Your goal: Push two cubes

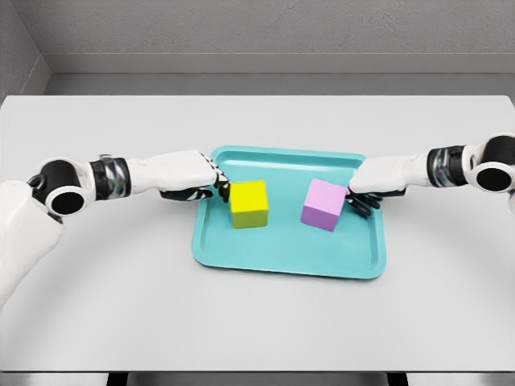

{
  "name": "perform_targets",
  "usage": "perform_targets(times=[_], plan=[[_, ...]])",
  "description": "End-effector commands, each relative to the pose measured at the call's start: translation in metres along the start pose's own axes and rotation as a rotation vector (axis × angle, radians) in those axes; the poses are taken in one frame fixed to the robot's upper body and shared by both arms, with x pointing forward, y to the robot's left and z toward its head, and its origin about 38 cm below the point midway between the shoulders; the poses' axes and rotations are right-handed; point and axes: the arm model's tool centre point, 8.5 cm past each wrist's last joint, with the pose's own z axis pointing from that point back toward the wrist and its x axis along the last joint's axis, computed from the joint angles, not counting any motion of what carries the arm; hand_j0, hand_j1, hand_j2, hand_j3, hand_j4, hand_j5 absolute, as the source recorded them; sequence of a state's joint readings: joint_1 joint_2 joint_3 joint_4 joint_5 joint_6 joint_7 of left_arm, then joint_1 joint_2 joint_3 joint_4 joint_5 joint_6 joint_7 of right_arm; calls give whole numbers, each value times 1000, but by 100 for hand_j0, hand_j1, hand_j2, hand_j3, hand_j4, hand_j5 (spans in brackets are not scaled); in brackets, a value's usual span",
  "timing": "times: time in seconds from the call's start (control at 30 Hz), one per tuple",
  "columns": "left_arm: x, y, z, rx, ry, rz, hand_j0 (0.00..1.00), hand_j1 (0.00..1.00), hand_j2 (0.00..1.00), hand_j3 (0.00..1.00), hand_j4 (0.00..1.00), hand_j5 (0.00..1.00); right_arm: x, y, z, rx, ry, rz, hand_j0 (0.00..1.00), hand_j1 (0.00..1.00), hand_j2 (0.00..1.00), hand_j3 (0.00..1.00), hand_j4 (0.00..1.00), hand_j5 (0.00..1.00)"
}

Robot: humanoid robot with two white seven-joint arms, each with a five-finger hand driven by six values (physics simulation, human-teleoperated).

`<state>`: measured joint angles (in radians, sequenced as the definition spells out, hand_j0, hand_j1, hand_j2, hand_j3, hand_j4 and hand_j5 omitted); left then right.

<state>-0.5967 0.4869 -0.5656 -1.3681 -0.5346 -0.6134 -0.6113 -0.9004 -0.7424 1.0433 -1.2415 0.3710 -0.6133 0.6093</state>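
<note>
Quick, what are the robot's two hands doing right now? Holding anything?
Left hand: at the yellow cube's left side, holding nothing; cannot tell if open or closed.
Right hand: at the purple cube's right side, holding nothing; cannot tell either.

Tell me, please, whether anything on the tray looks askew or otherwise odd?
Only slightly: the pink cube sits turned at an angle to the tray, while the yellow cube lies nearly square to it. Both rest inside the tray, apart from each other. Nothing looks spilled or damaged.

Two cubes, one yellow cube [249, 203] and one purple cube [323, 204]; one teal tray [286, 256]; one table [257, 322]; two white arms.
</note>
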Motion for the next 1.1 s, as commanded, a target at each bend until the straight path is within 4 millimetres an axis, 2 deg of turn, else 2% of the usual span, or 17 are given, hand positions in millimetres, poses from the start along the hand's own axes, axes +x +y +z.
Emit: perform_targets(times=[0.0, 0.37, 0.47, 0.73, 0.9, 1.07], plan=[[3, 2, -4, 10, -10, 7, 51, 51, 51, 51, 51, 51, 3, -3, -4, -9, -12, -6, 12, 12, 12, 12, 12, 12], [15, 7, -19, 17, -50, -4, 51, 51, 51, 51, 51, 51, -2, -8, -2, -14, 1, -3, 12, 12, 12, 12, 12, 12], [15, 8, -20, 18, -53, -5, 51, 51, 51, 51, 51, 51, -1, -9, -6, -16, -3, -7, 12, 12, 12, 12, 12, 12], [4, 5, -2, 4, -16, -7, 51, 51, 51, 51, 51, 51, 2, -13, -13, -22, -15, -4, 12, 12, 12, 12, 12, 12], [18, 10, -4, 23, -52, -31, 52, 52, 52, 52, 52, 52, 2, -13, -13, -22, -15, -4, 12, 12, 12, 12, 12, 12], [10, 4, -7, 13, -36, -1, 52, 52, 52, 52, 52, 52, 2, -13, -13, -22, -15, -4, 12, 12, 12, 12, 12, 12]])
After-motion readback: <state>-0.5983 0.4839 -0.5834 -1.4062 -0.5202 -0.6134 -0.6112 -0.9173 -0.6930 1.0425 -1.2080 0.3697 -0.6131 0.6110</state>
